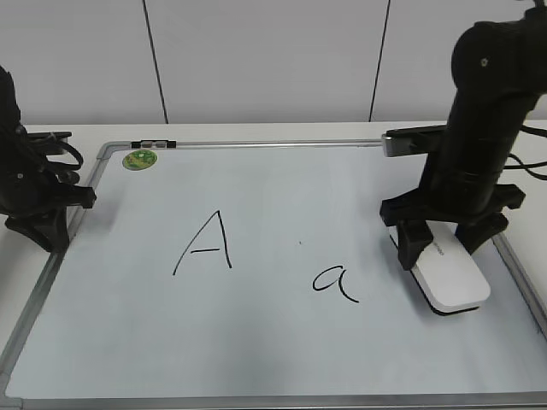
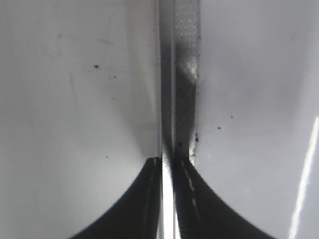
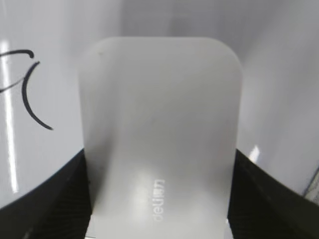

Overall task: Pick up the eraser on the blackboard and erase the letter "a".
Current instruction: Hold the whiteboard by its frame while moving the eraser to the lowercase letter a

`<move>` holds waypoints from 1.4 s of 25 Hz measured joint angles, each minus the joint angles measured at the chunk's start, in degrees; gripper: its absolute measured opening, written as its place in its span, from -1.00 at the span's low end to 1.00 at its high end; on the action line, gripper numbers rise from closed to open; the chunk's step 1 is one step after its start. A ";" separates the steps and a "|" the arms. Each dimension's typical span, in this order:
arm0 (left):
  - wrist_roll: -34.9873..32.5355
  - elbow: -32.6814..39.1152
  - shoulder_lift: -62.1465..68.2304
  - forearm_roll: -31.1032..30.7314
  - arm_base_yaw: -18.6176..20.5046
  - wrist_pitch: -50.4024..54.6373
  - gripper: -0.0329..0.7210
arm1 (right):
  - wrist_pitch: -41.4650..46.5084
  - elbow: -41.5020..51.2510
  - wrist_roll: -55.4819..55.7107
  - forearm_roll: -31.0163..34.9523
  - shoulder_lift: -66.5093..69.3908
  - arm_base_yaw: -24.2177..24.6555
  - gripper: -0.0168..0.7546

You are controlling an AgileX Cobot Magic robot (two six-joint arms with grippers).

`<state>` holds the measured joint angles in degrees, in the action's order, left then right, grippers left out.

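The white eraser (image 1: 449, 278) lies on the blackboard (image 1: 256, 342), a white board with a grey frame, near its right edge. My right gripper (image 1: 440, 249) straddles the eraser's far end, with a finger against each long side. In the right wrist view the eraser (image 3: 159, 129) fills the space between the jaws of the gripper (image 3: 159, 199), with grey lettering on top. The letter "a" (image 1: 335, 282) is just left of the eraser; part of it (image 3: 30, 99) shows in the right wrist view. My left gripper (image 1: 53, 237) is shut on the frame at the board's left edge.
A larger capital "A" (image 1: 208, 243) is drawn left of centre. A green round magnet (image 1: 139, 159) sits at the board's far left corner. In the left wrist view the shut jaws (image 2: 169, 164) grip the board's grey frame strip (image 2: 182, 74).
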<state>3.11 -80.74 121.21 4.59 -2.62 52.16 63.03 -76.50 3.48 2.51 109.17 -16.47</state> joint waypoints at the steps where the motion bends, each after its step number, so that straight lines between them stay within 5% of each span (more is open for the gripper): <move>1: 0.00 0.00 0.00 0.00 0.00 0.00 -0.73 | 0.25 -1.10 0.00 0.00 0.88 -0.34 0.41; 14: 0.00 0.00 0.00 0.00 0.00 0.12 -0.73 | 5.33 -13.23 0.10 0.15 14.17 -4.39 0.41; 27: 0.00 0.00 0.00 0.00 0.00 0.12 -0.73 | 6.53 -15.13 0.23 -0.55 15.56 -11.21 0.40; 35: 0.00 0.00 0.00 0.12 0.00 0.12 -0.73 | 6.42 -15.40 -2.67 6.37 15.92 -15.14 0.40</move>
<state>3.11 -80.74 121.21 4.71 -2.62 52.28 69.45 -91.90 0.81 8.88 125.09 -31.61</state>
